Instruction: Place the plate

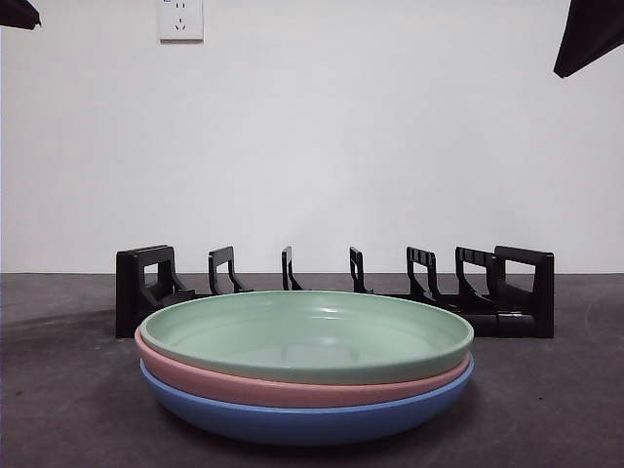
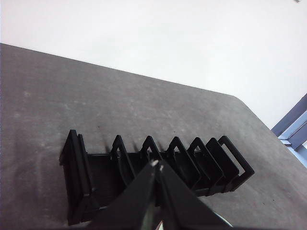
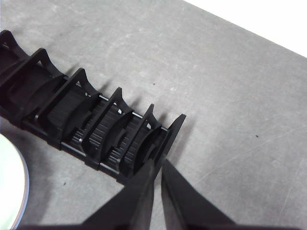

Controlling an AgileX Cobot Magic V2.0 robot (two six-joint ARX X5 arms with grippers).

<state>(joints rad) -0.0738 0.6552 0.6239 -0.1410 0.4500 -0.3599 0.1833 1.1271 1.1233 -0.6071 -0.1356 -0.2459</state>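
Note:
Three plates lie stacked at the table's front: a green plate (image 1: 307, 334) on top, a pink plate (image 1: 292, 388) under it, a blue plate (image 1: 302, 419) at the bottom. Behind them stands an empty black plate rack (image 1: 331, 292) with several upright dividers. The rack also shows in the left wrist view (image 2: 153, 167) and in the right wrist view (image 3: 81, 120). My left gripper (image 2: 156, 165) is shut and empty, raised above the rack. My right gripper (image 3: 158, 163) is shut and empty, raised above the rack's end. An edge of the green plate (image 3: 12, 187) shows in the right wrist view.
The dark grey table (image 1: 546, 400) runs back to a white wall with a power socket (image 1: 180, 19). Both arms show only as black tips at the top corners of the front view, one at the left (image 1: 18, 14) and one at the right (image 1: 590, 34). A blue frame (image 2: 295, 129) stands beyond the table's edge.

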